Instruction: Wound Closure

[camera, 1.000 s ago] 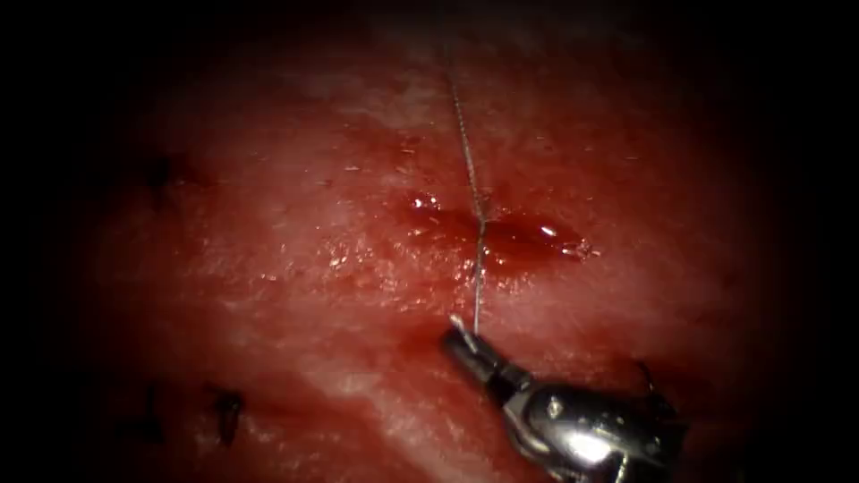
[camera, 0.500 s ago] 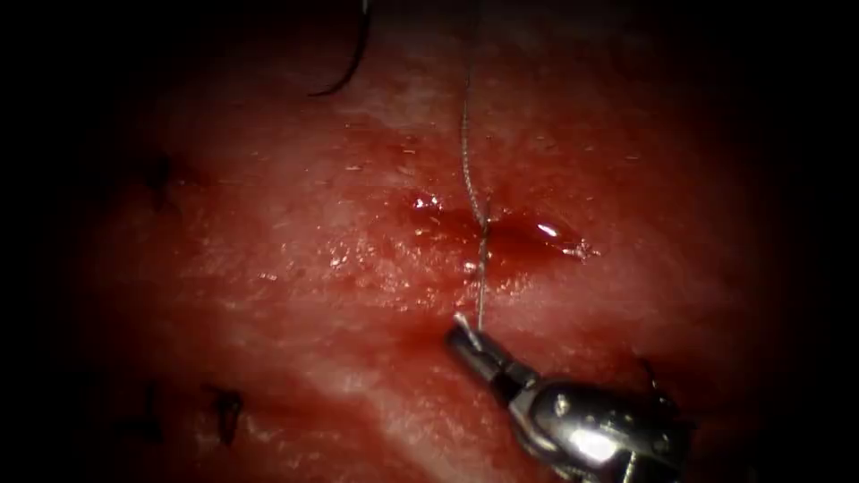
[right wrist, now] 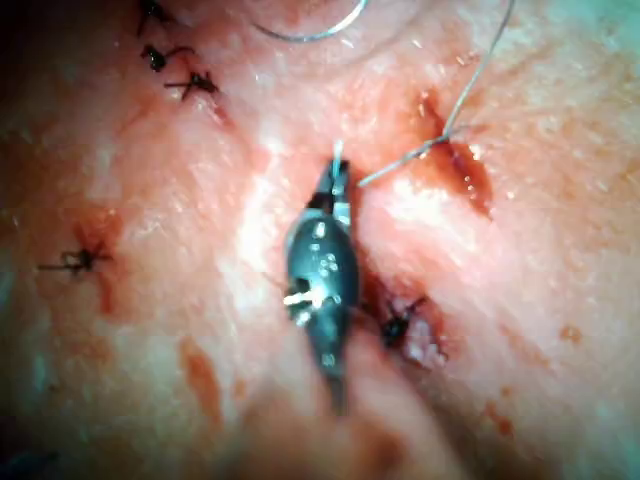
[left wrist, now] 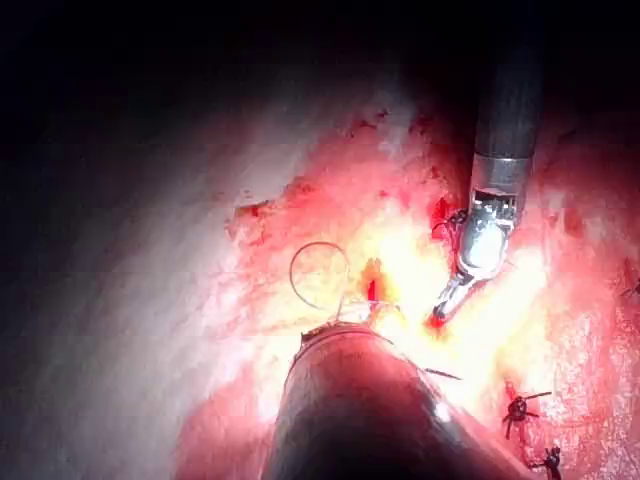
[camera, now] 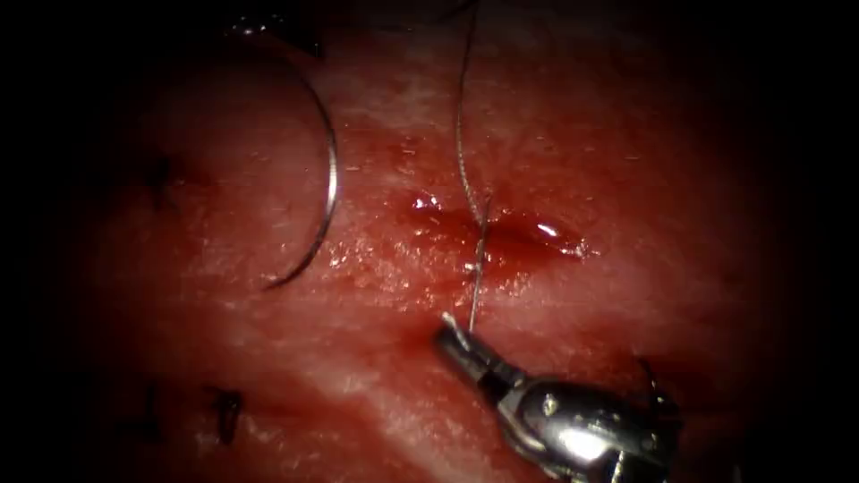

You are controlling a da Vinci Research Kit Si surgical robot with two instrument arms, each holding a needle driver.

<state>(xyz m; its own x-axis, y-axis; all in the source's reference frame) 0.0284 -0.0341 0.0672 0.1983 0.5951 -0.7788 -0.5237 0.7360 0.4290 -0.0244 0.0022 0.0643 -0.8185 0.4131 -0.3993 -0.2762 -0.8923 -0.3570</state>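
Wound closure, thread held taut, needle free above the tissue.

Right tool: fingers closed on the thread end, just below the cut in the endoscope view. Thread runs up from the fingers, through the cut, and out of frame at the top. Needle: curved, well left of the cut, over the tissue, not in it; held near its upper end by the left tool, whose fingers' state cannot be told. Red fluid pooled in the cut. Finished stitches nearby.
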